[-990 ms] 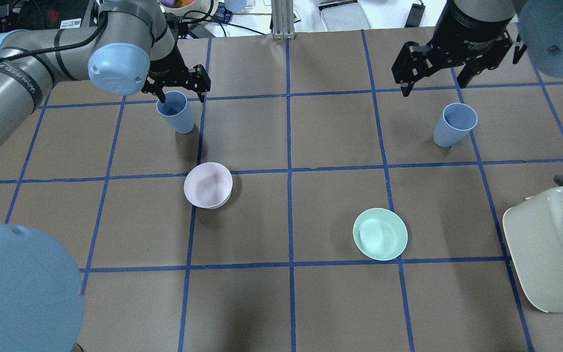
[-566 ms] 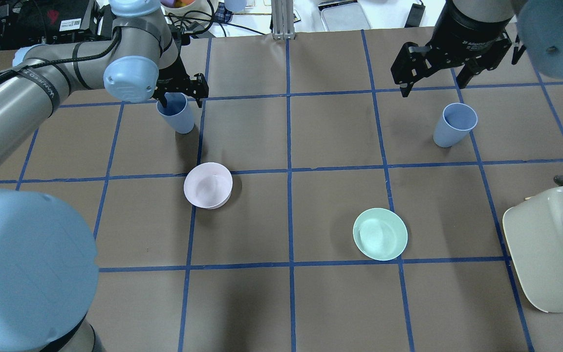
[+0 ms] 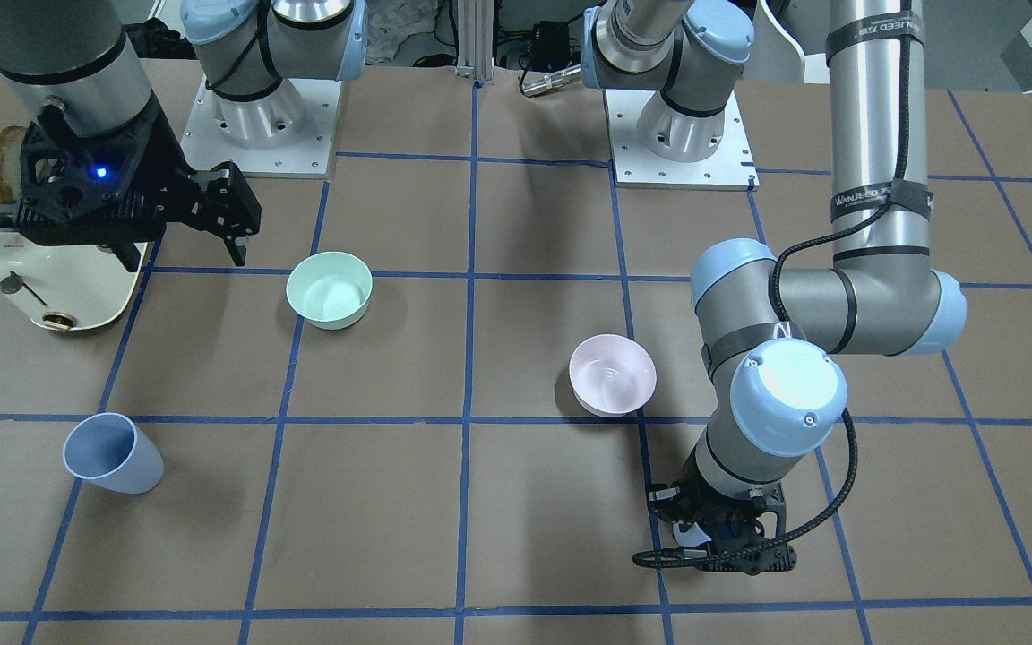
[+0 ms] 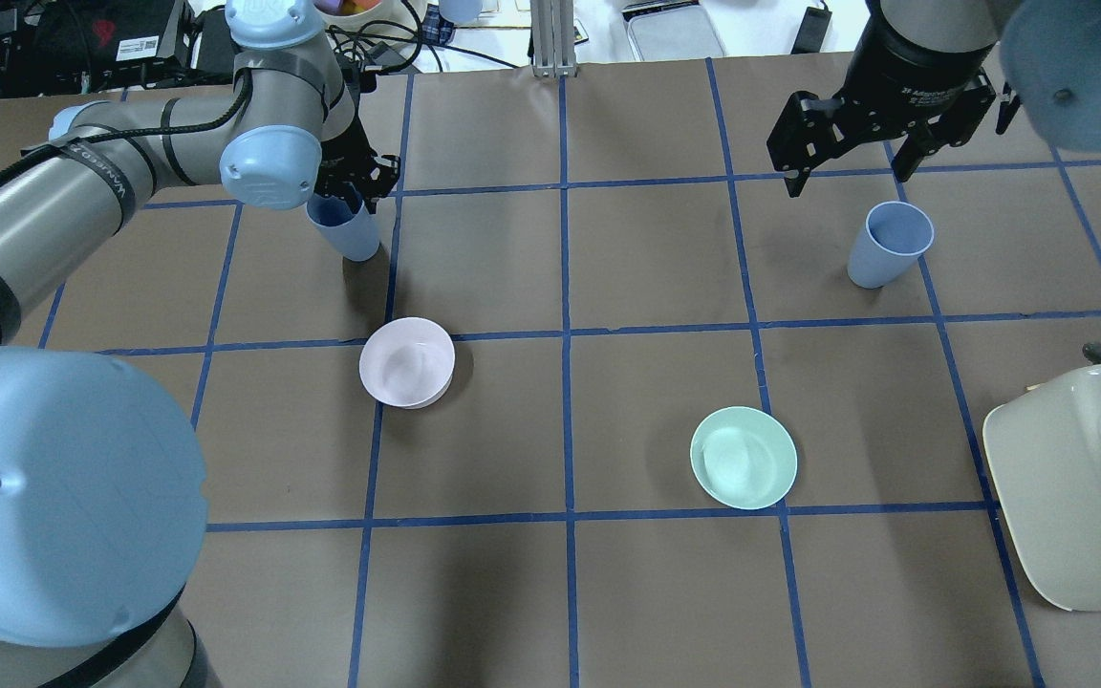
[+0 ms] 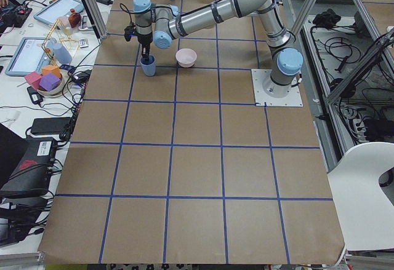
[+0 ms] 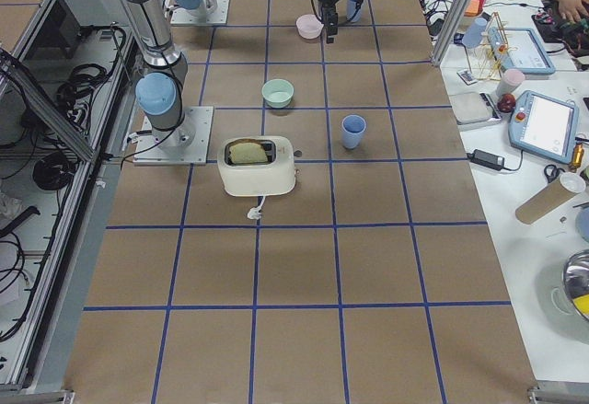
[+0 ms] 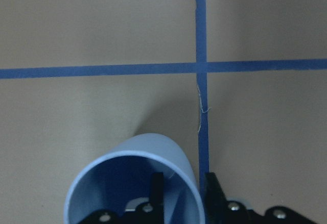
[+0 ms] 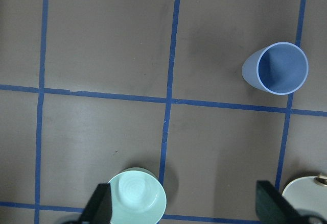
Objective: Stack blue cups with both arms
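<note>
A long room holds the desk (image 4: pixel 656 268), a broad top covered in brown paper and ruled into squares by blue tape (image 4: pixel 565 287). A white side bench (image 6: pixel 529 257) runs along its far edge, cluttered with tablets, cables and small objects, and a white chair (image 5: pixel 363 190) stands behind the robot's side.

The left arm (image 4: pixel 82 191) stretches low across the robot's left half. The right arm (image 3: pixel 59 54) hangs higher over the right half. A cream toaster (image 4: pixel 1067 497) with a slice of bread in its slot sits at the right edge. The pink bowl (image 4: pixel 407 361) and the mint bowl (image 4: pixel 744 457) rest on separate squares towards the middle, well apart.

The left blue cup (image 4: pixel 355 234) stands upright just beside a tape crossing. The right blue cup (image 4: pixel 885 244) stands upright on the far right, by a tape line.

The left fingers (image 7: pixel 157 185) straddle the left cup's wall, one inside and one outside. The gap is narrow, with a strip of inner wall showing beside the inside finger. The right fingers (image 4: pixel 785 153) are spread wide, hold nothing, and hover apart from the right cup.
</note>
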Robot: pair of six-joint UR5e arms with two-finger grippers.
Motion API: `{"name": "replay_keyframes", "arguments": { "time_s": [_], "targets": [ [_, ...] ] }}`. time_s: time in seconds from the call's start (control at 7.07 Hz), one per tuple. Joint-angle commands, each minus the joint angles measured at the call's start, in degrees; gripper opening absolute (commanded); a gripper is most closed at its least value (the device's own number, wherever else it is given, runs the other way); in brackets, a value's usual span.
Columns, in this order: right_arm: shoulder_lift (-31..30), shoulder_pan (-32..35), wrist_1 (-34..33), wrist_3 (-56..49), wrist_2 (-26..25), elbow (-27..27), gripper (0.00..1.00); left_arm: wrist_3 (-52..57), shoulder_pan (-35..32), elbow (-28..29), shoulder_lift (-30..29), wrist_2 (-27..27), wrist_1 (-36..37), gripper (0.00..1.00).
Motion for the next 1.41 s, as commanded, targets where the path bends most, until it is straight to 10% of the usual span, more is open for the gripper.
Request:
{"name": "replay_keyframes", "arguments": {
  "time_s": [0.0,0.71,1.27],
  "targets": [
    [1.2,-1.2,0.0,-0.2,-0.1,0.2,1.00,-2.4,-3.0,0.5,1.9,-0.8,-0.1,0.00],
    [7.9,-13.4,-9.2,-9.3,-0.4,0.0,1.00,-23.1,-19.2,11.6,-3.2,-3.7,-2.0,0.00],
    [15.5,-17.7,-12.8,-12.8,2.9,0.2,1.00,-24.1,-24.3,1.9,5.2,-3.3,-18.5,0.00]
  ]
}}
